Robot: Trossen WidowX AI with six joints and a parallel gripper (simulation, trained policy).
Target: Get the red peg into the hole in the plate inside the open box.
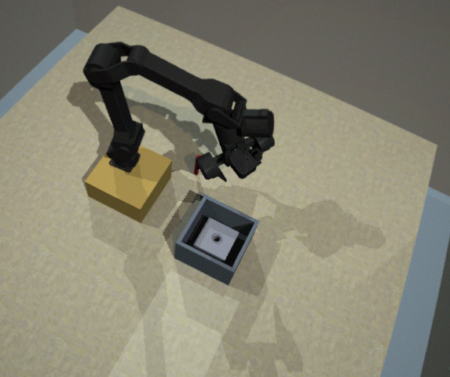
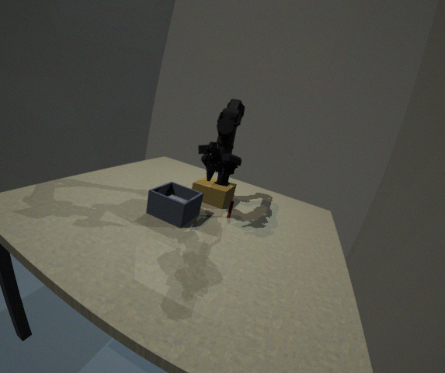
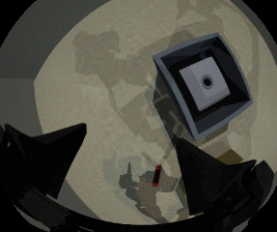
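The red peg (image 1: 196,165) (image 2: 230,209) (image 3: 156,176) stands about upright on the table, between the yellow block and the box's far side; a finger partly covers it in the top view. My gripper (image 3: 131,135) is wide open and empty, held well above the table. In the wrist view the peg shows below and between the fingertips, nearer the right finger. The open grey-blue box (image 1: 204,263) (image 2: 164,207) (image 3: 177,94) stands near the peg. Inside lies a pale plate (image 1: 227,243) (image 3: 217,92) with an empty round hole (image 1: 217,238) (image 3: 207,81).
The yellow block (image 1: 151,162) (image 2: 214,194) (image 3: 231,157) stands under the arm's base, beside the peg and the box. The box's raised walls surround the plate. The table's edge (image 1: 432,170) lies far to the right in the top view.
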